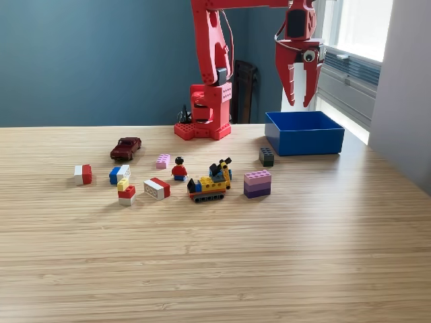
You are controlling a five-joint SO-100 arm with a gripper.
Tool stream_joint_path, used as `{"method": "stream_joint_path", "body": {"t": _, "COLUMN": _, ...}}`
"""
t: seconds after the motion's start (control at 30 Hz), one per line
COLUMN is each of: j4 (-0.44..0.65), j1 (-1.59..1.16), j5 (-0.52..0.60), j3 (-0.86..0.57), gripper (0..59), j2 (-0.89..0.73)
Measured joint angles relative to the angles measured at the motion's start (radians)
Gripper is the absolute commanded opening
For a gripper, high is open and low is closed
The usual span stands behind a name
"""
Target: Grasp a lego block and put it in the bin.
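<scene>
The blue bin (304, 132) stands at the exterior view's right, at the back of the wooden table. Above it hangs my red gripper (299, 99), fingers pointing down and nearly closed, nothing between them. Lego pieces lie scattered across the table to the left of the bin: a dark block (267, 157) nearest the bin, a pink-and-purple stack (257, 183), a pink block (163, 161), a red-and-white block (157, 188), a blue-and-white block (119, 174), a yellow-red-white stack (125, 192) and a white-and-red block (83, 174).
The arm's red base (204, 111) sits behind the pieces at the table's back. A dark red toy car (126, 147), a minifigure (179, 169) and a yellow tracked lego vehicle (211, 181) stand among the blocks. A white wall (407, 101) borders the right.
</scene>
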Motion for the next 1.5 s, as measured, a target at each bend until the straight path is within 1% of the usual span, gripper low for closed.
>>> {"method": "stream_joint_path", "body": {"t": 0.27, "j4": -0.020, "j1": 0.241, "j5": 0.018, "j3": 0.000, "gripper": 0.1, "j2": 0.000}}
{"method": "stream_joint_path", "body": {"t": 0.33, "j4": -0.020, "j1": 0.267, "j5": 0.002, "j3": 0.000, "gripper": 0.1, "j2": 0.000}}
{"method": "stream_joint_path", "body": {"t": 0.47, "j4": -0.020, "j1": 0.345, "j5": 0.009, "j3": 0.000, "gripper": 0.1, "j2": 0.000}}
{"method": "stream_joint_path", "body": {"t": 0.83, "j4": -0.023, "j1": 0.472, "j5": -0.025, "j3": 0.003, "gripper": 0.1, "j2": 0.000}}
{"method": "stream_joint_path", "body": {"t": 1.0, "j4": -0.071, "j1": 0.506, "j5": -0.041, "j3": 0.061, "gripper": 0.1, "j2": 0.000}}
{"method": "stream_joint_path", "body": {"t": 1.3, "j4": -0.199, "j1": 0.565, "j5": -0.037, "j3": 0.201, "gripper": 0.1, "j2": 0.009}}
{"method": "stream_joint_path", "body": {"t": 1.5, "j4": -0.229, "j1": 0.597, "j5": -0.048, "j3": 0.221, "gripper": 0.1, "j2": 0.009}}
